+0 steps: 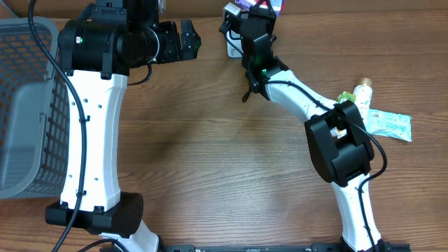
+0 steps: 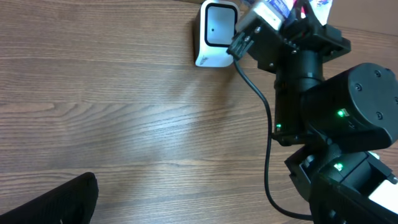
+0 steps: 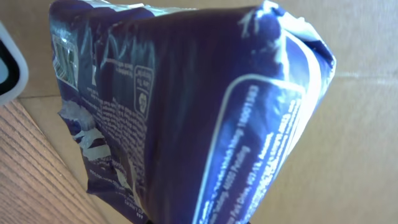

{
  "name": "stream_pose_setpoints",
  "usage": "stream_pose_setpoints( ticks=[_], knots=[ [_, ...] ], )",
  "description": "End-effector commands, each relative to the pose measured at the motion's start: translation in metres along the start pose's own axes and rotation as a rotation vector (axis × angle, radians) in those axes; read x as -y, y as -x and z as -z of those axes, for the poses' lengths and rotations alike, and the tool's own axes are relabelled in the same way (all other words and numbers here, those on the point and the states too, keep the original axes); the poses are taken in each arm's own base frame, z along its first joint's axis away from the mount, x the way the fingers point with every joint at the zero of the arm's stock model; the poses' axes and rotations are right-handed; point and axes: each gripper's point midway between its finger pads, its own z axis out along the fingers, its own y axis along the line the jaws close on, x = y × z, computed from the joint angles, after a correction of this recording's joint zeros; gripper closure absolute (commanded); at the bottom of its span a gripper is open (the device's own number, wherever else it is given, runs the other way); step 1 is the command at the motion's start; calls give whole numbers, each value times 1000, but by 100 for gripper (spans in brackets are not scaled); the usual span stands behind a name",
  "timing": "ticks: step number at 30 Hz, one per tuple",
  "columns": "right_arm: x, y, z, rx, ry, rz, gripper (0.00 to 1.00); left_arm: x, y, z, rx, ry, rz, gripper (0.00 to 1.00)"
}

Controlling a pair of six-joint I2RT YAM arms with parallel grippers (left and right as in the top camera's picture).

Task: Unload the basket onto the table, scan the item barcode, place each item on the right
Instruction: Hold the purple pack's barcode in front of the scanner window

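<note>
Near the scanner [image 2: 214,34], the purple packet [image 3: 186,112] bears unreadable white print.

In your right wrist view the packet [image 3: 186,112] fills about half the picture and runs off the bottom edge. Its small print is too blurred to read, you cannot tell whether a barcode faces you, and the scanner [image 3: 7,68] is only a sliver at the left edge. From overhead the packet is cut by the top edge and mostly hidden by the right claw [image 1: 255,14], which also covers part of the scanner, while the basket [image 1: 28,70] runs off the left side. Of the left claw [image 1: 190,38], its own wrist view gives you only two dark fingers [image 2: 56,202], cropped by the bottom corners.
</note>
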Motion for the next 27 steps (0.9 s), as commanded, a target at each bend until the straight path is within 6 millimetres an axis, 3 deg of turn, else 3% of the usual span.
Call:
stream_pose_setpoints(
  ticks=[1, 4, 8, 13, 27],
  knots=[
    [-8, 7, -7, 30, -6, 64, 96, 2, -1, -3, -4, -4, -17, 0],
    [-16, 3, -12, 24, -21, 51, 96, 2, -1, -3, -4, -4, -17, 0],
    [-11, 0, -19, 27, -107, -16, 96, 2, -1, -3, -4, -4, -17, 1],
    [-26, -2, -23, 23, -91, -17, 96, 2, -1, -3, -4, -4, -17, 1],
    [-26, -4, -23, 15, -92, -23, 96, 2, -1, -3, -4, -4, -17, 1]
  ],
)
